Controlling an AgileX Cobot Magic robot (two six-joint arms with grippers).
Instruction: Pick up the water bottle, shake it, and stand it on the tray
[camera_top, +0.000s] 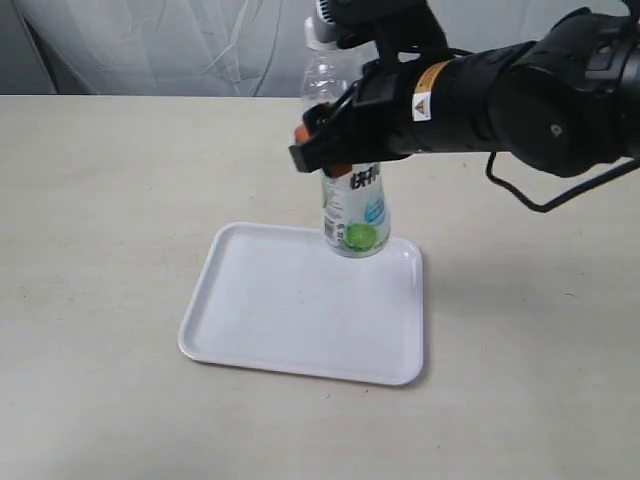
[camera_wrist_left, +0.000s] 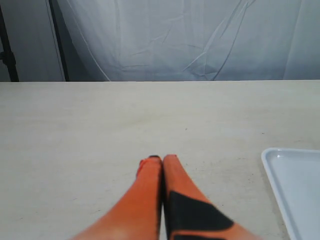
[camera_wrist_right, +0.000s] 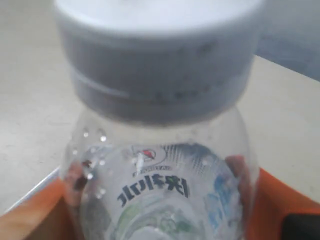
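Note:
The water bottle (camera_top: 355, 215), clear with a white cap (camera_top: 322, 35) and a white-blue label with a green circle, is held in the air above the far right part of the white tray (camera_top: 290, 320). My right gripper (camera_top: 325, 150) is shut on the bottle's middle. The bottle's base hangs clear of the tray. The right wrist view looks down on the cap (camera_wrist_right: 155, 50) and the bottle (camera_wrist_right: 160, 190), with an orange finger (camera_wrist_right: 272, 200) on each side. My left gripper (camera_wrist_left: 162, 159) is shut and empty over the table, beside a corner of the tray (camera_wrist_left: 295, 185).
The black right arm (camera_top: 540, 95) reaches in from the right above the table, with a cable loop hanging under it. A white curtain (camera_top: 180, 45) closes off the far side behind the beige table (camera_top: 100, 200).

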